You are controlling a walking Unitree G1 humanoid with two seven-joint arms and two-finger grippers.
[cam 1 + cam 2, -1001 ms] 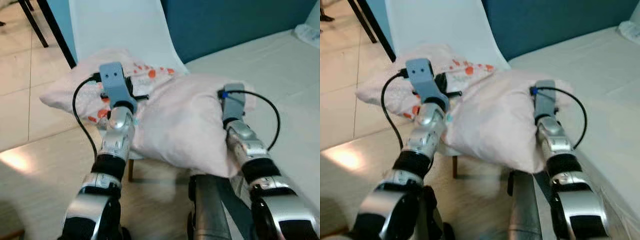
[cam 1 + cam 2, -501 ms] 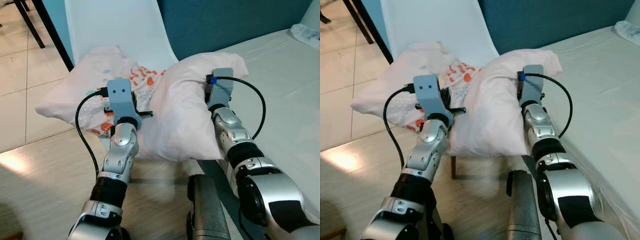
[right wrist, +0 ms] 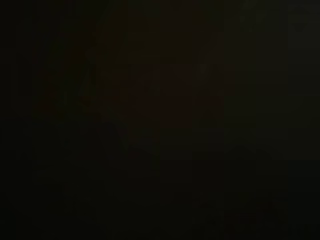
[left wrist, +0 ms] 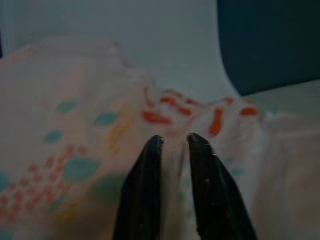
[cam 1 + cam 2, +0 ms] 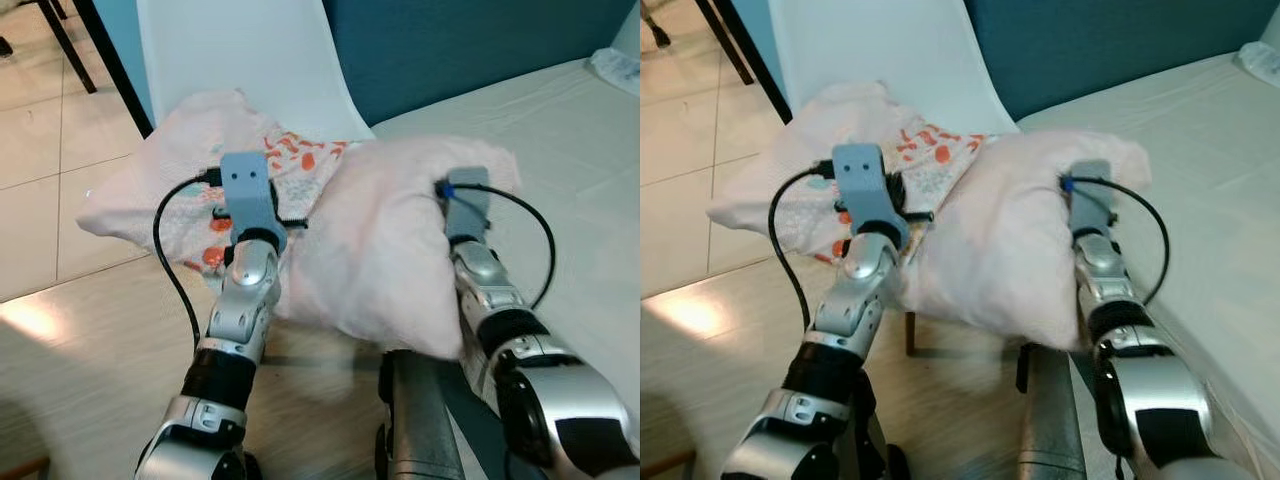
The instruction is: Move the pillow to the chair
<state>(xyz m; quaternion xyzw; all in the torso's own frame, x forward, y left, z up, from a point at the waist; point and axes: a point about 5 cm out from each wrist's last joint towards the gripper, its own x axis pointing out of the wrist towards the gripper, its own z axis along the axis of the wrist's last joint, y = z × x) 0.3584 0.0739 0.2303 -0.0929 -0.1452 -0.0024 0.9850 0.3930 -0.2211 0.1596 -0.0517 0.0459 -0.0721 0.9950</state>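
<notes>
Left claw (image 4: 172, 142) has its two black fingers (image 4: 145, 195) drawn close together, with a thin fold of the pillow (image 5: 380, 240) pinched in the narrow gap between them; the cloth there is pale with orange and teal spots. Seen from the head, that arm reaches forward over the patterned part of the pillow, its grey wrist housing just above the cloth. Right claw (image 5: 468, 200) is pressed into the plain pink side of the pillow, the fabric bulging around its wrist, and its fingers are buried, so whether they are spread or closed cannot be told; its wrist view is black. Between the two arms the pillow is bunched up, its far left part sticking out past the left side of the white chair (image 5: 250, 60) and its right part hanging over the edge beside the bed (image 5: 570, 130). Pale tiled floor (image 5: 60, 300) lies below the chair.
</notes>
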